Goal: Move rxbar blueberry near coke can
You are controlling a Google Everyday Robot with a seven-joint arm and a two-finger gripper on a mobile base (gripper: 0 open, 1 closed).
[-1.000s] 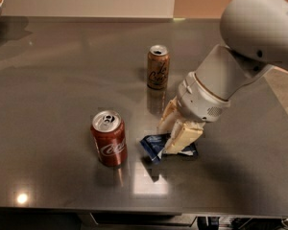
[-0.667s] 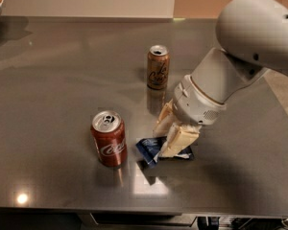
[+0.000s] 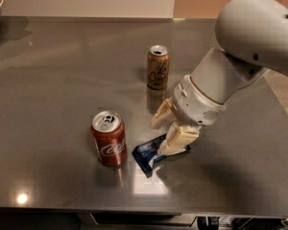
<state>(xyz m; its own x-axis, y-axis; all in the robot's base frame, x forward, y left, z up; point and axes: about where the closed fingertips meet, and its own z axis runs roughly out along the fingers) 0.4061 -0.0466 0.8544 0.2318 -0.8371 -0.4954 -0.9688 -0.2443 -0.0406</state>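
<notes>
Cream gripper (image 3: 159, 137) near the front edge of the grey counter (image 3: 53, 71), dark blue rxbar (image 3: 148, 154) with white lettering, red coke can (image 3: 109, 142) with white script, gold can (image 3: 158, 70) with dark script, white arm (image 3: 249, 37)

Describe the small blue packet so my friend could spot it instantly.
On the grey table, find the white robot arm; its hand reaches down near the front edge. Partly under it lies the rxbar blueberry, beside the red coke can: the only flat, dark blue thing there.
</notes>
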